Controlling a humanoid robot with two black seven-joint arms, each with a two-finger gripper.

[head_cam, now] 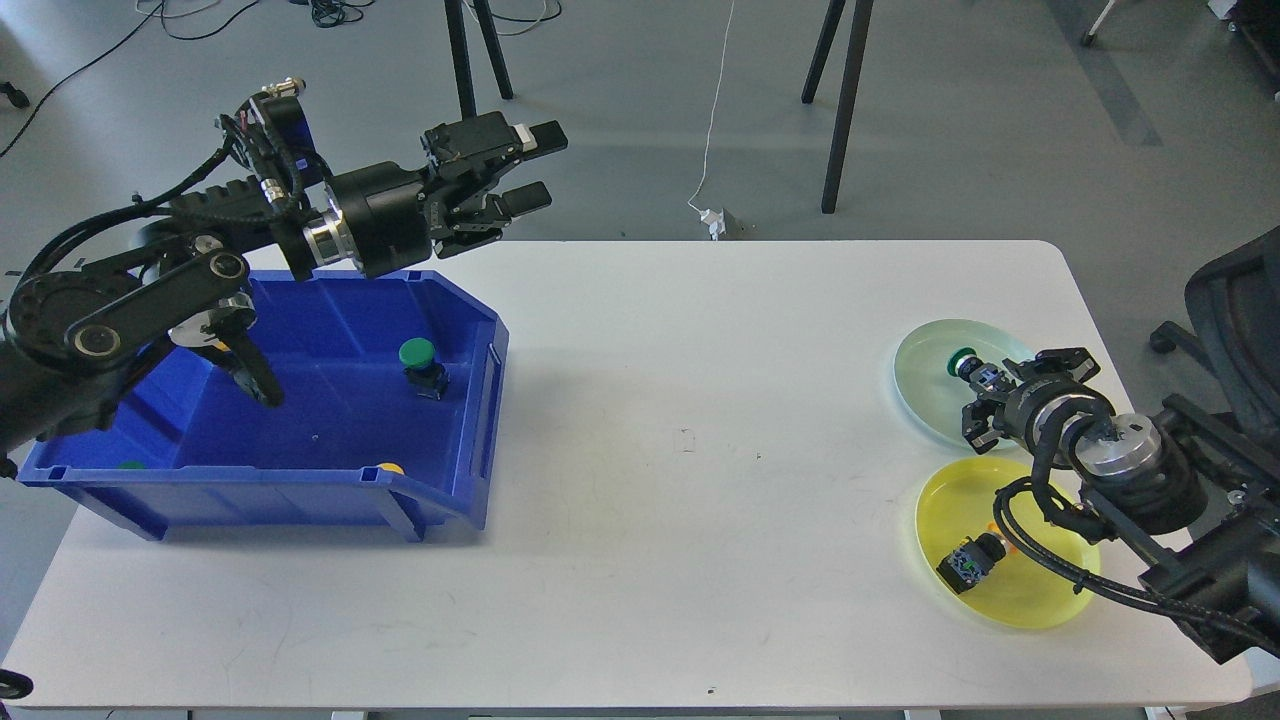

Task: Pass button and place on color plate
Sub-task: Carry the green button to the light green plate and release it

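Left claw (535, 170) held raised above the far rim of the blue plastic bin (470, 420), fingers spread wide, nothing between them. Below and nearer than that claw, inside the bin: one green-capped push button on a black base (422, 366), upright on the floor.

Right claw (1015, 395) positioned over the near edge of the pale green translucent round plate (925, 385); finger spacing could not be told from this angle. Just left of it, touching or nearly so: a second green-capped button (968, 364), lying on that plate. Nearer than the right claw: yellow translucent round plate (1030, 600) carrying an orange-capped button with black body (970, 562), on its side. All on the white table (700, 500).
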